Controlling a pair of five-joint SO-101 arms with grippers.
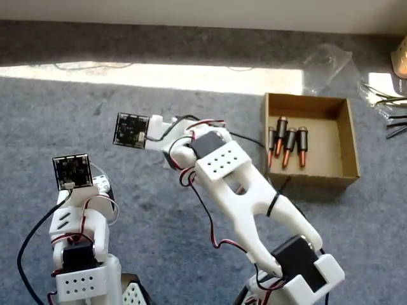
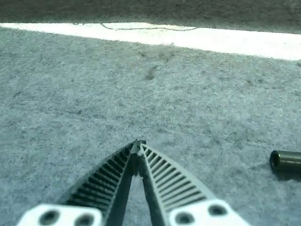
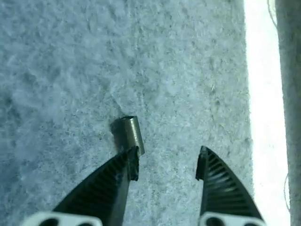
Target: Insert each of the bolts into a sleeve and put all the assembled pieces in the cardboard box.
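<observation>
Surface: grey short-pile carpet (image 1: 146,210), which serves as the work surface.
Light: a bright sunlit strip (image 1: 159,76) runs across the carpet on the far side.
Room: a pale wall base (image 1: 191,9) lies along the far edge. A clear plastic bag (image 1: 327,60) and loose cables (image 1: 388,108) lie beyond and beside the box.
Cardboard box (image 1: 353,143): open top, sitting on the carpet to the right of the right arm (image 1: 248,190).
Assembled pieces (image 1: 290,143): four lie side by side in the box's left half. Long axes run roughly near-to-far, dark sleeve ends toward the wall and copper-coloured ends toward the arms.
Sleeve (image 3: 130,134): a short dark tube on its side on the carpet. Its long axis runs away from the gripper, and its near end is at the tip of one finger (image 3: 133,162), outside the gap.
Right gripper (image 3: 168,164): jaws half open, holding nothing, low over the carpet.
Left gripper (image 2: 138,147): jaws closed tip to tip, holding nothing.
Left arm (image 1: 82,254): at the near left, well apart from the box.
Dark cylinder (image 2: 285,160): lies on its side off to one side of the left gripper, hollow end showing. Cannot tell whether it is the same sleeve.
</observation>
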